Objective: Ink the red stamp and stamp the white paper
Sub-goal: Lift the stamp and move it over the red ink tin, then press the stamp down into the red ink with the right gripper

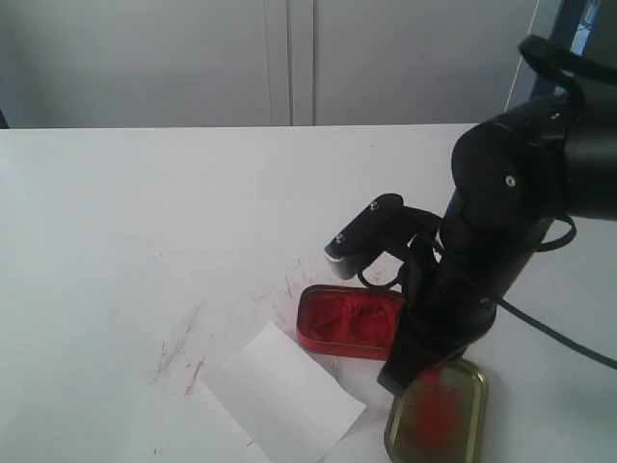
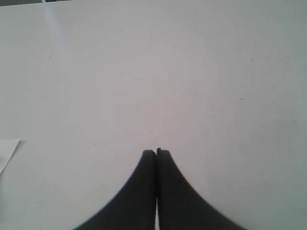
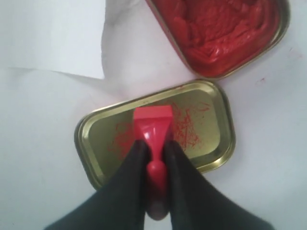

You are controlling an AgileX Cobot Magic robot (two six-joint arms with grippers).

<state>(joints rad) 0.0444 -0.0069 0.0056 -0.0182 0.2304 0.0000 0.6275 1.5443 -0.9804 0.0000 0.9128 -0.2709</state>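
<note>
My right gripper is shut on the knob handle of the red stamp. The stamp's square base hangs over the gold tin lid, which is smeared red inside. Whether the base touches the lid I cannot tell. The open red ink tin lies just beyond the lid, and the white paper lies beside the tin. In the exterior view the paper sits left of the tin and lid, and the right arm hides the stamp. My left gripper is shut on nothing above bare white tabletop.
Red scratch marks streak the white tabletop left of the paper. The black right arm leans over the tin and lid. A grey cabinet wall stands behind the table. A pale sheet corner shows at the left wrist view's edge.
</note>
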